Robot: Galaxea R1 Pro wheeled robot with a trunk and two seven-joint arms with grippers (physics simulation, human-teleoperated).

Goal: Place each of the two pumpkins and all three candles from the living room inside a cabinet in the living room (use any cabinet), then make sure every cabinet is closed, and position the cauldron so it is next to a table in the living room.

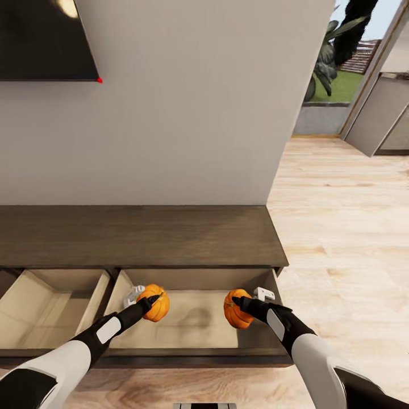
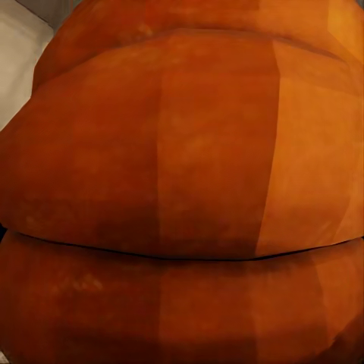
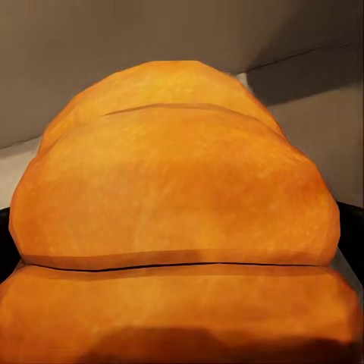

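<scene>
The left gripper is clamped on a pumpkin at seven o'clock over the cabinet's open right drawer. At five o'clock the right gripper grips the other pumpkin over that drawer, apparently above its floor.

The black screen is cut off at the frame's upper left. The left drawer runs off the left edge. Both wrist views crop their pumpkins.

Two orange ribbed pumpkins hang apart over the dark cabinet's open pale drawer.
</scene>
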